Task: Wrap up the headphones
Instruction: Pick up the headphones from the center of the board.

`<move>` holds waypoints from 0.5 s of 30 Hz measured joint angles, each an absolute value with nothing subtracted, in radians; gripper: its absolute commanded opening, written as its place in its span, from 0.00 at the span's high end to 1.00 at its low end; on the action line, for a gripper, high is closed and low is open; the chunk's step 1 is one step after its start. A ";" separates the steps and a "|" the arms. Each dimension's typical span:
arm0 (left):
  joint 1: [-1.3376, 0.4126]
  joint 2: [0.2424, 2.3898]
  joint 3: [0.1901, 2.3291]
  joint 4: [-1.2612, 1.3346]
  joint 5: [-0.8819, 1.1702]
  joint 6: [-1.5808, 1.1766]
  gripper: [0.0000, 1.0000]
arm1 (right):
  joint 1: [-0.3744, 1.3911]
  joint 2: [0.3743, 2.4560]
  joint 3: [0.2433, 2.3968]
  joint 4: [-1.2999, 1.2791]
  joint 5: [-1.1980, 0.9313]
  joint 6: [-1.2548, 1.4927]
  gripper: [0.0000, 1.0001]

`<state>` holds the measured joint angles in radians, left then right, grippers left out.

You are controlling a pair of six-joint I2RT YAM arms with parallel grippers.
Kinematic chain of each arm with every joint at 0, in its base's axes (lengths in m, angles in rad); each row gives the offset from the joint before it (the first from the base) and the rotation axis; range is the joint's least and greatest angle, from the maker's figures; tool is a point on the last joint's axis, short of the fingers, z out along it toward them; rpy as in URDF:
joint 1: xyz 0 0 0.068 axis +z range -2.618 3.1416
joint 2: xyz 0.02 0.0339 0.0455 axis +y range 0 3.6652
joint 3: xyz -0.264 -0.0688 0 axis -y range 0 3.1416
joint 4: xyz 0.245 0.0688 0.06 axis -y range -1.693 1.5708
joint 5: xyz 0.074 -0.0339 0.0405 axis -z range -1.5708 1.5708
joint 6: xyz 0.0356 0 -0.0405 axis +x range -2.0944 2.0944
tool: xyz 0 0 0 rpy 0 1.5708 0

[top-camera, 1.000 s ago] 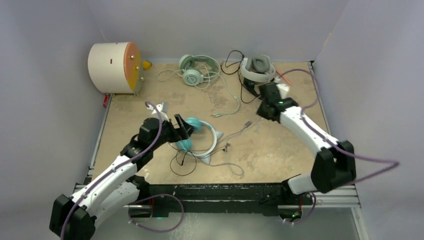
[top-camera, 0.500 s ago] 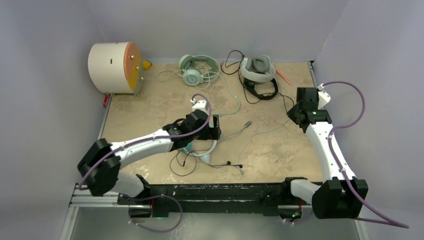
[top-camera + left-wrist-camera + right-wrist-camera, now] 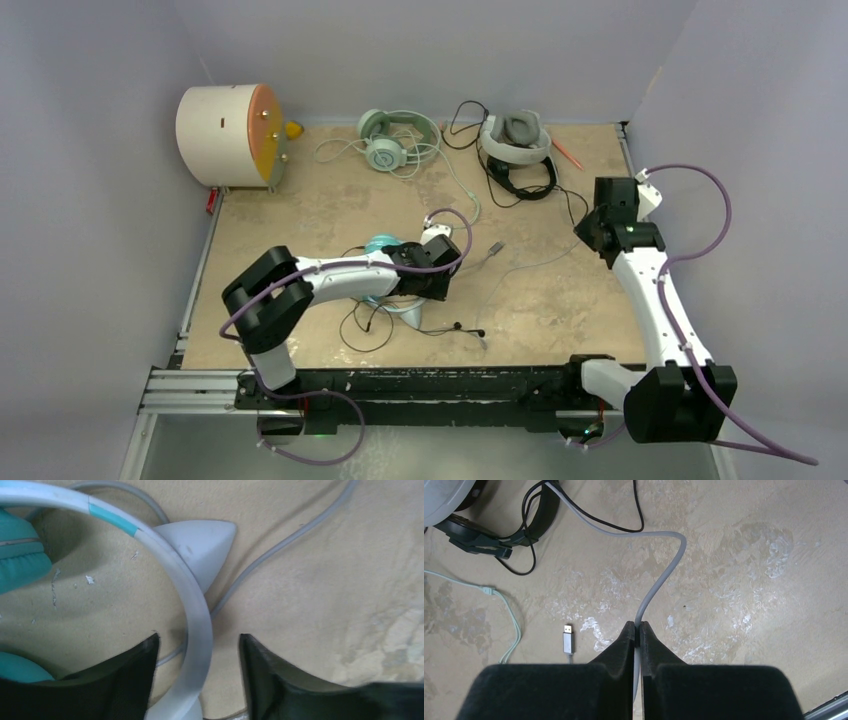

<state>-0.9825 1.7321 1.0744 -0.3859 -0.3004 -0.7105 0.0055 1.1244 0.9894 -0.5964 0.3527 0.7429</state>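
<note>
Left arm: from my top view the elbow is bent near the front edge. The forearm runs low toward 3 o'clock and ends over mid-table.
Left gripper point(image 3: 198, 639): the jaws stand part-way apart and straddle the white band point(image 3: 165, 555). I see a gap on each side, so nothing is gripped.
Right arm: it reaches up the 3 o'clock side of the table point(image 3: 300, 220) with the wrist tipped down.
Right gripper point(image 3: 638, 626): the black fingers are pinched together on a grey cable point(image 3: 664, 575).
Headsets, count: four.
Teal-cupped headset point(image 3: 383, 247): it lies just off centre toward 8 o'clock, under the left wrist.
Mint-green headset point(image 3: 385, 140): near 12 o'clock, its pale cord in loose loops.
White-and-grey headset point(image 3: 515, 135): at 1 o'clock, with bulky padded cups.
Black headset point(image 3: 471, 536): thin and dark, just at 6 o'clock of the white-and-grey one.
Band detail: smooth, glossy plastic with a teal stripe. It carries a pointed, ear-shaped tab point(image 3: 200, 542).
Grey cable: round and rubbery. It curves toward 11 o'clock in the right wrist view, and I think it belongs to the white-and-grey headset, though the join is out of frame.
USB plug point(image 3: 568, 639): one, metal-tipped, lying near the middle of the table.
Drum point(image 3: 220, 135): one, cream with an orange face, at 10 o'clock.
</note>
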 measured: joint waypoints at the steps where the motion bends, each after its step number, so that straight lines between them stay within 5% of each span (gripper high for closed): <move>1: -0.982 1.743 1.074 -0.395 -0.306 -0.710 0.69 | 0.006 1.122 0.989 -0.597 0.355 0.743 0.97; 4: -0.973 1.762 1.074 -0.412 -0.313 -0.715 1.00 | 0.006 1.114 0.989 -0.597 0.369 0.744 0.96; 10: -0.893 1.699 1.069 -0.458 -0.333 -0.685 1.00 | -0.003 1.137 1.003 -0.609 0.414 0.749 0.99; 15: -0.649 1.380 1.010 -0.491 -0.292 -0.687 1.00 | -0.126 1.268 1.118 -0.658 0.422 0.785 0.99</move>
<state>-0.6487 1.3800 1.0100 -0.4908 -0.2920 -0.6872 -0.1257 1.2682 1.1183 -0.6582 0.4225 0.7849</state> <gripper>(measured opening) 0.058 0.023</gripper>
